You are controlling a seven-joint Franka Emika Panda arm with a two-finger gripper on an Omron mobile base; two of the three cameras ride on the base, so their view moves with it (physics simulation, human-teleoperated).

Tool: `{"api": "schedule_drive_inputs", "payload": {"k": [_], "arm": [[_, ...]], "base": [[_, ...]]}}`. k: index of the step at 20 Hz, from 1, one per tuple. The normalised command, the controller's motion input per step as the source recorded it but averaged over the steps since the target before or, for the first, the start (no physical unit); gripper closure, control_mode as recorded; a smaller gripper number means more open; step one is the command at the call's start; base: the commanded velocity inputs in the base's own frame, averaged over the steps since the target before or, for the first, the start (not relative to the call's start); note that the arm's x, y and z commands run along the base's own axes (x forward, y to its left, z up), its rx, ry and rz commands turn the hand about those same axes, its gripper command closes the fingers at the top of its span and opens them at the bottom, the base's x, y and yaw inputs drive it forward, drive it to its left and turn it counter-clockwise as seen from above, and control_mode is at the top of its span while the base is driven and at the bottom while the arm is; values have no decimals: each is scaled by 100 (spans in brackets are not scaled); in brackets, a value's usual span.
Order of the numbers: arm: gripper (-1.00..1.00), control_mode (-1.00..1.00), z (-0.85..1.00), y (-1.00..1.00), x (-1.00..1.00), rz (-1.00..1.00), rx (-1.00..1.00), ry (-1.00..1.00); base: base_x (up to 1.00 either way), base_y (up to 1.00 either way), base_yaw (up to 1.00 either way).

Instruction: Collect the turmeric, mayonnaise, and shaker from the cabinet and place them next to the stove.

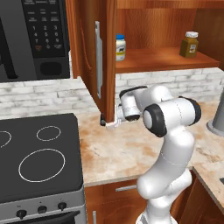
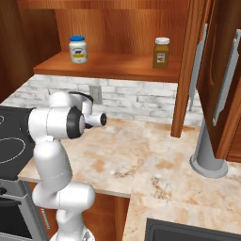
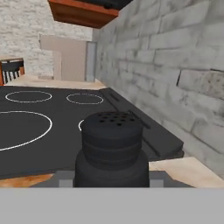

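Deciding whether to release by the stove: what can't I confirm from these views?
- Gripper: in the left base view the cabinet door hides it.
- Shaker: hand view crops its base; whether it touches the counter is unclear.
- Fingertips: hand view, barely peeking out either side of the shaker.
- Mayonnaise, turmeric labels: too small.

Gripper (image 1: 106, 123) mostly behind the open cabinet (image 1: 94, 52) door's lower edge in left base view, finger state unreadable there. Hand view: shaker (image 3: 111, 148) base cut off at the bottom (fingertips barely peek out either side, contact can't be confirmed). Stove (image 1: 37, 153) cropped by the left edge, microwave (image 1: 33, 37) cropped top and left. Mayonnaise (image 2: 78, 49) and turmeric (image 2: 161, 53) label print too small to read
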Motion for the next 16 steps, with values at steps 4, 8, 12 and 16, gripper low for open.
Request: {"api": "schedule_drive_inputs", "payload": {"k": [4, 8, 12, 16], "arm": [[100, -100, -44, 40, 38, 9, 0, 0], [100, -100, -41, 40, 42, 9, 0, 0], [100, -100, -42, 35, 47, 8, 0, 0], [100, -100, -48, 27, 49, 8, 1, 0]], "base": [[0, 0, 0], [0, 0, 0], [0, 0, 0], [0, 0, 0]]}}
